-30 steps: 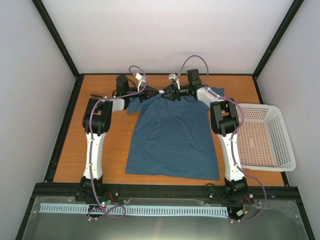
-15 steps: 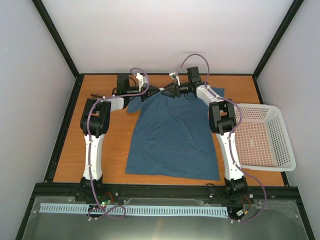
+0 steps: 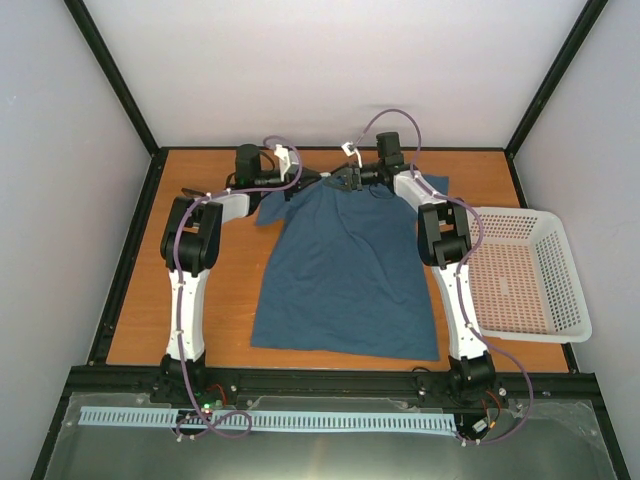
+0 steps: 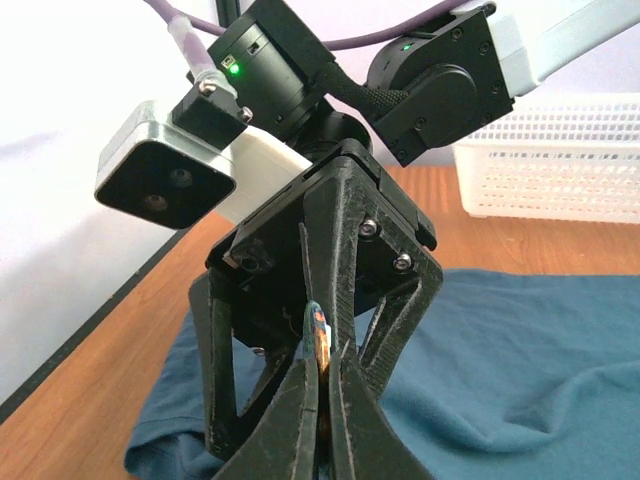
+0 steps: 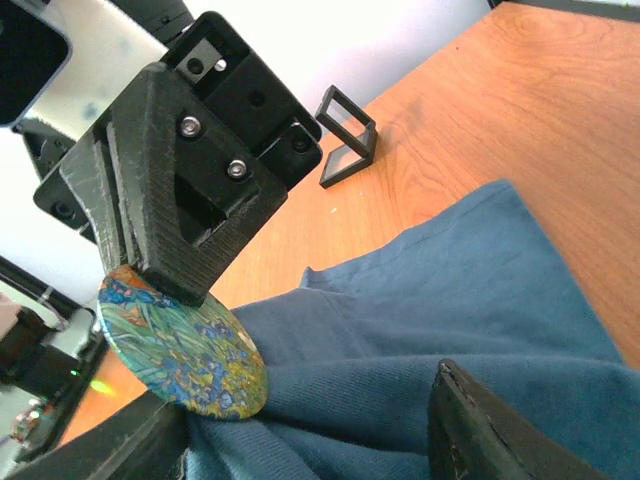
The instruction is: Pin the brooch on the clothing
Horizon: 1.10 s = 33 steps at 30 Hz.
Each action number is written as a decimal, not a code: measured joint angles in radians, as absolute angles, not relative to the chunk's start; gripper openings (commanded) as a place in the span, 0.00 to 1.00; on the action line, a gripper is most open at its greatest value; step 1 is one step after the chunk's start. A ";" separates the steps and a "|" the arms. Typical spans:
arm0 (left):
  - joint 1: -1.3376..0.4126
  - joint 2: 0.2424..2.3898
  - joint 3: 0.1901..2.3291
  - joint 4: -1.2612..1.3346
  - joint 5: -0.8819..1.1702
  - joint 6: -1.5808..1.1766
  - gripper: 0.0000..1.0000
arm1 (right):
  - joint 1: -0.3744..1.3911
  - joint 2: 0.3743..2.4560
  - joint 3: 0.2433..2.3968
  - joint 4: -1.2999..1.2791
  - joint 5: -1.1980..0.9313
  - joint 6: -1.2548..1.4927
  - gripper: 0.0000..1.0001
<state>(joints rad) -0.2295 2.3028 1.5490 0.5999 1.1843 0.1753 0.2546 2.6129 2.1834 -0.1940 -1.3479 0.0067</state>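
Observation:
The teal-blue T-shirt [image 3: 345, 270] lies flat on the table with its collar at the far side. My left gripper [image 3: 318, 180] is shut on the brooch [image 5: 185, 350], a small round disc with a green, blue and yellow flower print. The left wrist view shows the brooch edge-on [image 4: 318, 335] between my fingertips. The disc's lower edge touches bunched shirt fabric [image 5: 400, 340] near the collar. My right gripper [image 3: 345, 180] faces the left one and is open. Its fingers [image 4: 215, 370] straddle the left fingertips, with fabric lying between its jaws.
A small black frame-like holder [image 5: 348, 135] stands on the bare wood beyond the shirt's left sleeve. A white mesh basket [image 3: 520, 275] sits at the right of the table and also shows in the left wrist view [image 4: 560, 160]. Black rails edge the table.
Both grippers have moved together a little toward the table's far edge, staying at the collar. The shirt's neck edge has shifted slightly with them.

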 measured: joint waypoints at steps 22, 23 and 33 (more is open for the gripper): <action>-0.304 2.220 1.571 0.368 0.873 0.588 0.01 | 0.208 2.727 2.304 0.038 -1.438 0.571 0.53; -0.305 2.207 1.552 0.375 0.859 0.603 0.01 | 0.209 2.732 2.312 0.055 -1.444 0.603 0.52; -0.310 2.180 1.482 0.451 0.812 0.521 0.01 | 0.206 2.719 2.305 -0.075 -1.393 0.439 0.66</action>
